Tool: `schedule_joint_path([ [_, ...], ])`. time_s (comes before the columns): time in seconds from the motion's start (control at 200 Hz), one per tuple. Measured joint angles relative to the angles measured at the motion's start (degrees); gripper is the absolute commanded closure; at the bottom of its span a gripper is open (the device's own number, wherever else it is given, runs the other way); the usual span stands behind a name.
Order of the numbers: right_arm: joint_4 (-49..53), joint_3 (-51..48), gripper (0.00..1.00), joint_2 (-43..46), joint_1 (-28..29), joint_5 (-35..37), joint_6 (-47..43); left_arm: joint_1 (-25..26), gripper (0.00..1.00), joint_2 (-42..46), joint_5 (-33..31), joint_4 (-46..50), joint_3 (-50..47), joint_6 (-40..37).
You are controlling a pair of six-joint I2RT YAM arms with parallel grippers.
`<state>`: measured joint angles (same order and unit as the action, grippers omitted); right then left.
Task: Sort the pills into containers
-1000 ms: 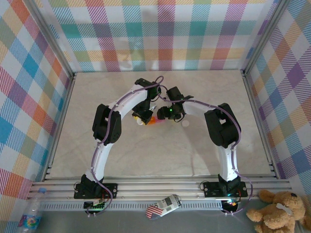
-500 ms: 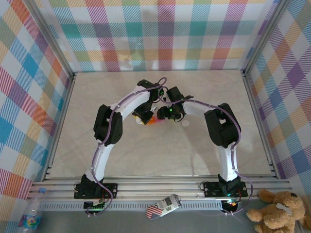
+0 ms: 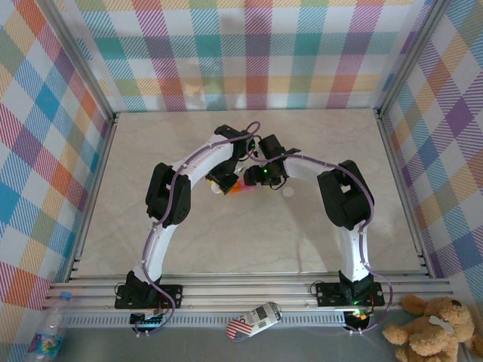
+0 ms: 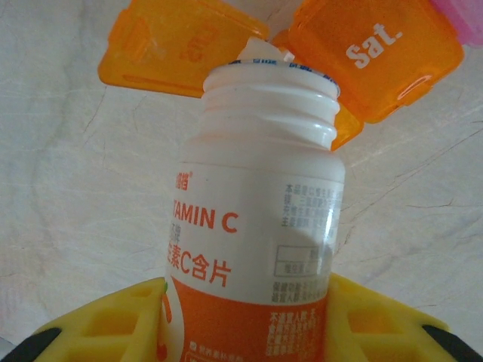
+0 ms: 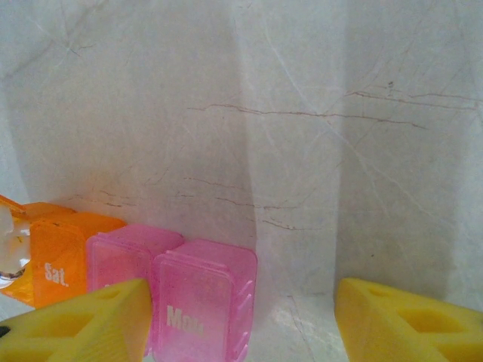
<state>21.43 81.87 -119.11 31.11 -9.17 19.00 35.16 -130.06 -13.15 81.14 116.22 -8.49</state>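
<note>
The containers (image 5: 151, 275), a light, thin-walled plastic strip near the middle of the desk (image 5: 339, 113), would likely skid when nudged, so pinching the side walls seemed safest. Two orange boxes (image 5: 49, 260) and two pink boxes (image 5: 204, 302) showed. The left claw (image 4: 245, 317) grasped one smooth, uncapped vitamin bottle (image 4: 256, 211) tipped toward an orange box, while the right claw (image 5: 241, 324) stood partly closed beside the pink end.

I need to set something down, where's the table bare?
Bare: the marble tabletop between both arms near their bases, and along each side wall. Crowded: centre, where the white vitamin bottle leans over the orange and pink plastic pill boxes.
</note>
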Motion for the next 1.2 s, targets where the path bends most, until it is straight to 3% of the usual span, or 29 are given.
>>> schedule_joint_path([
  [1.2,-0.83,0.00,0.35,-0.09,0.48,0.59,-0.22,-0.11,1.00,15.02,1.68,-22.69,-25.35,3.32],
])
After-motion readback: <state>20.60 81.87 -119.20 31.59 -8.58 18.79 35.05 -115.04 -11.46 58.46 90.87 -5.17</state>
